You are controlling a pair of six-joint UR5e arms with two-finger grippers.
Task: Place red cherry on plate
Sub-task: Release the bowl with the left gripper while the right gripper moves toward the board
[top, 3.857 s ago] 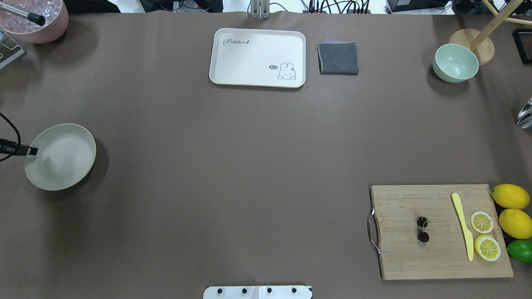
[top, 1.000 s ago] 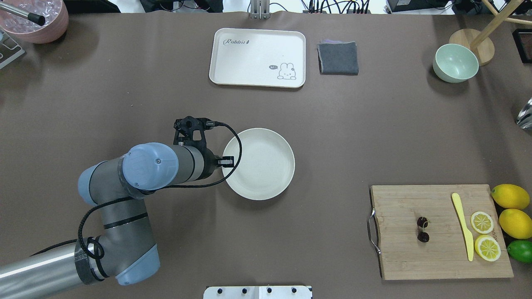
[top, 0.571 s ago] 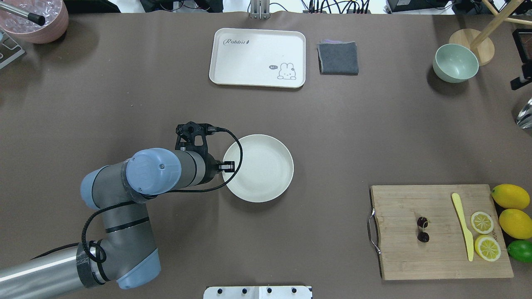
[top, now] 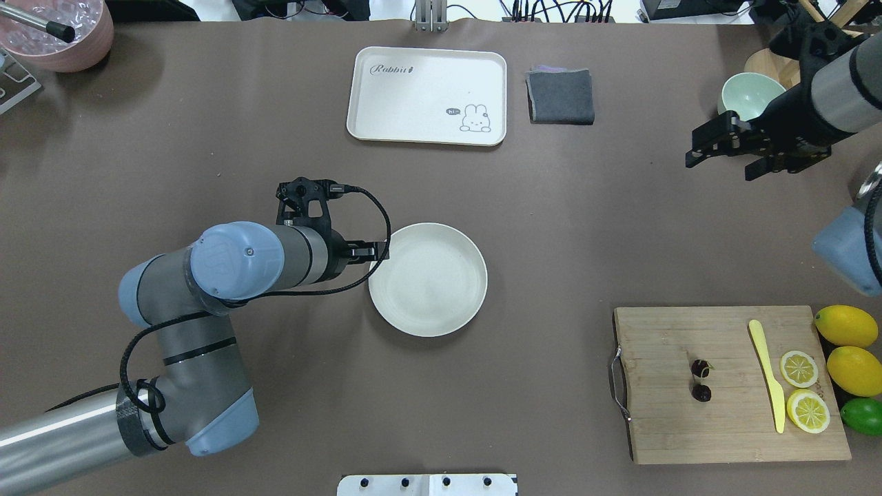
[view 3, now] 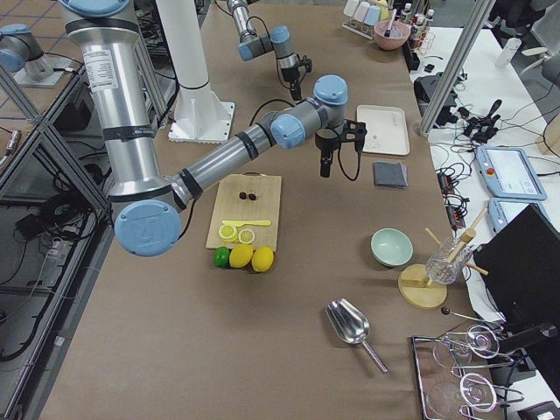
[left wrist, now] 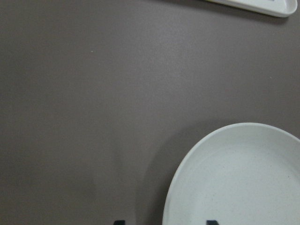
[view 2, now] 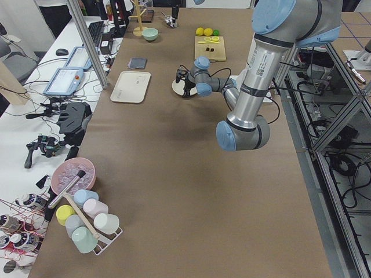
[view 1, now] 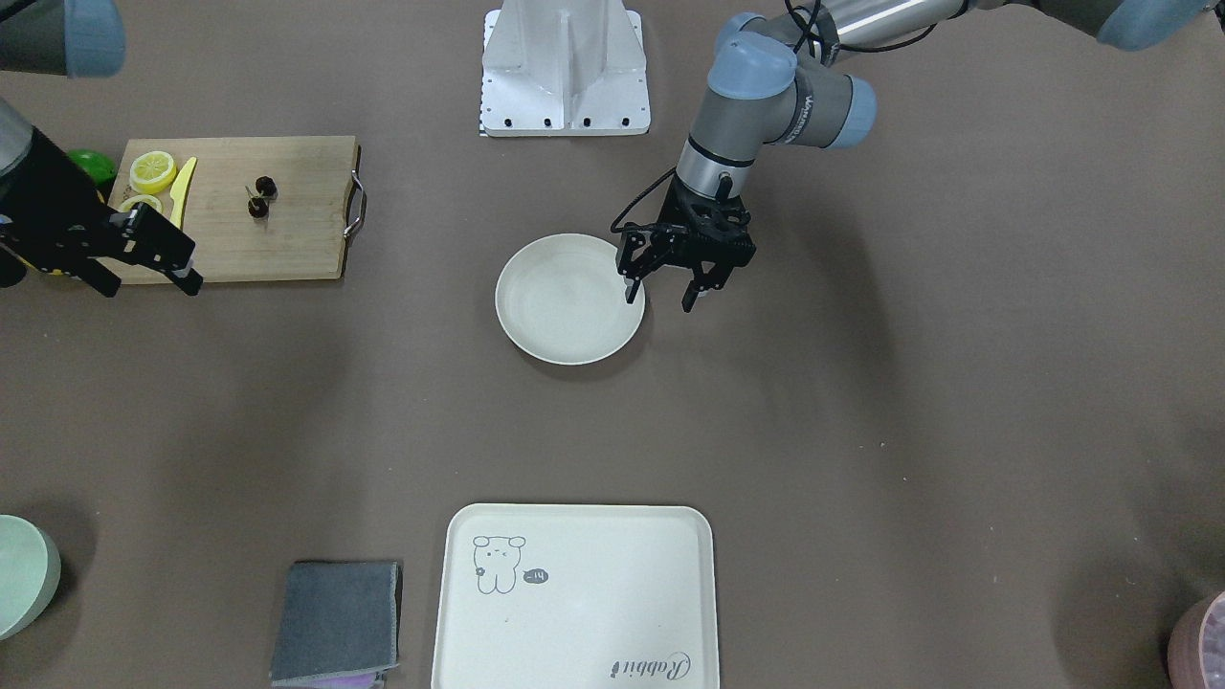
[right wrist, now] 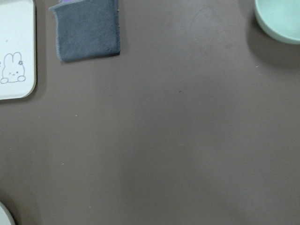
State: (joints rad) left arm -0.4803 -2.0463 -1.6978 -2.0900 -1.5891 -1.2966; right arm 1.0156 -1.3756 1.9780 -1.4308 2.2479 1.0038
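Note:
The red cherry (top: 701, 380), two tiny dark fruits on one stem, lies on the wooden cutting board (top: 689, 427) at the near right, also visible in the front view (view 1: 260, 196). The round cream plate (top: 427, 279) rests flat mid-table. My left gripper (view 1: 659, 296) hangs open over the plate's left rim (left wrist: 243, 178), one finger above the dish and one outside it, holding nothing. My right gripper (top: 720, 165) is open and empty, hovering over bare table far beyond the board; in the front view it (view 1: 148, 282) sits near the board's edge.
At the far side lie a cream rabbit tray (top: 427, 96) and a folded grey cloth (top: 561, 96). A pale green bowl (top: 747, 103) is at the far right. A yellow knife (top: 768, 375), lemon slices, lemons (top: 846, 326) and a lime crowd the board's right side.
The left arm carried the plate from the left edge to mid-table, set it down, let go and drew its gripper back. The right arm has come into view from the right.

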